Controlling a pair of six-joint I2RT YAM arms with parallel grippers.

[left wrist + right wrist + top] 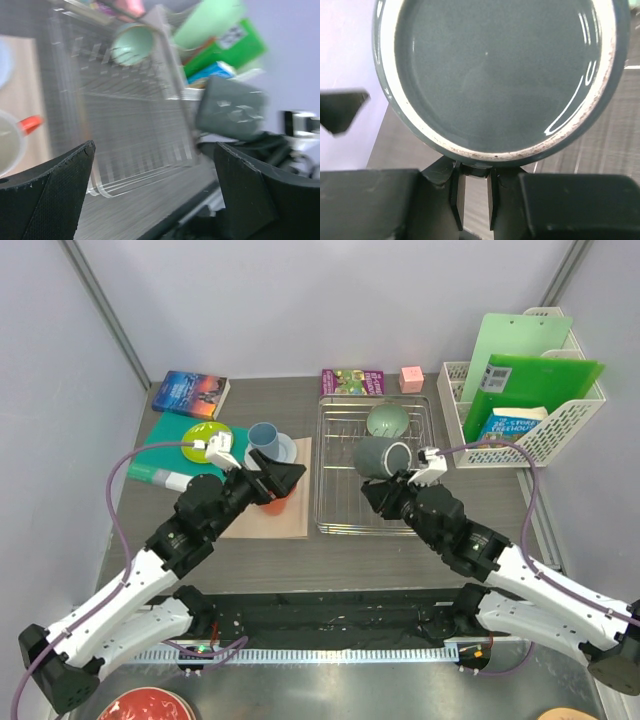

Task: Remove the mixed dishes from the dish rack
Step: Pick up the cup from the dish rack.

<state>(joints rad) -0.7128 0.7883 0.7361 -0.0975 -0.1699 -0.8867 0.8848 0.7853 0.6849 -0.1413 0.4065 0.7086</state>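
Observation:
The dish rack (340, 502) stands mid-table with a sage-green bowl (387, 420) on its side at the back. My right gripper (390, 482) is shut on the handle of a dark grey mug (383, 457), which hangs over the rack. In the right wrist view the mug's (495, 75) base fills the frame above the right gripper (474, 192). My left gripper (284, 478) is open high above the orange mug (272, 504) on the tan mat (290, 520). The blurred left wrist view has the orange mug (10, 145) outside the left finger, apart from the left gripper (155, 190). A light blue cup (264, 438) and a lime-green plate (205, 432) sit to the left.
A white slotted basket (570, 425) with green folders stands at the right. Books (190, 393) (352, 381) and a pink cube (411, 378) line the back. A teal book (160, 455) lies at far left. A red plate (145, 707) and a tan plate (575, 712) show at the near edge.

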